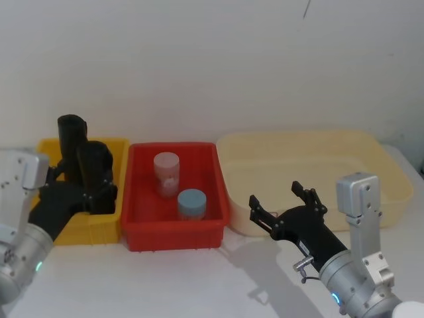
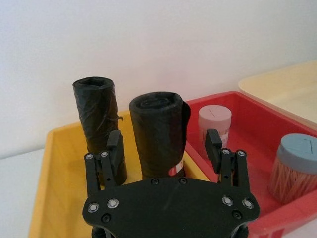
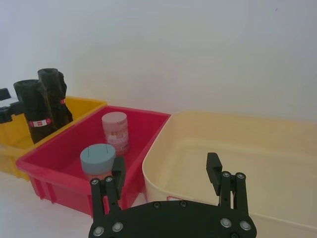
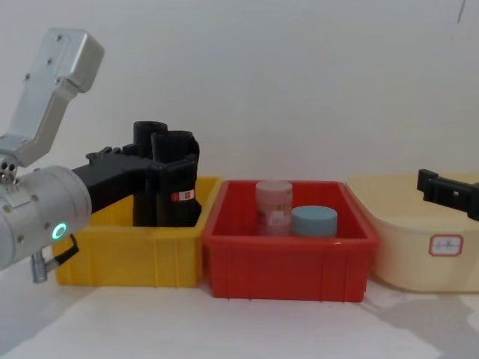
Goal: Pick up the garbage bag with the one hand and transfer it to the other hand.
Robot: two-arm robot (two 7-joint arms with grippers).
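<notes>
Left gripper (image 2: 164, 145): at the yellow bin (image 2: 54, 163), far left of the row. Jaws are spread, one finger on either side of the garbage bag (image 2: 157, 134). In the wrist view there is a gap between each pad and the bag, so I am straddling it, not pinching. Nothing is held.

The bag stands upright in the right part of the yellow bin, near the wall next to the red bin (image 1: 175, 230). Its top is well above the rim, and the red-and-white label band sits low on its side. Green ring light (image 4: 58, 230) is glowing on my left arm.

Right gripper (image 1: 281, 199): over the table, just at the near left corner of the cream tub (image 1: 318, 165). Jaws are wide and empty. It is well apart from the bag, with the red bin between us.

Count:
- Black rolls: two, both upright in the yellow bin. One is the bag; the second roll (image 2: 96, 114) is just behind it, farther and to the left.
- Containers: three in a row, yellow left, red middle, cream right, side by side and close together.
- Jars: two, both in the red bin. The pink-lidded jar (image 1: 166, 173) is farther and the grey-blue-lidded jar (image 1: 191, 203) nearer, just beside each other.
- Grippers: two.

Surface: white tabletop (image 1: 199, 278) with soft shadows under the bins and my right arm. A plain white wall (image 1: 199, 66) is close behind the row. The cream tub has a small label on its near face.
</notes>
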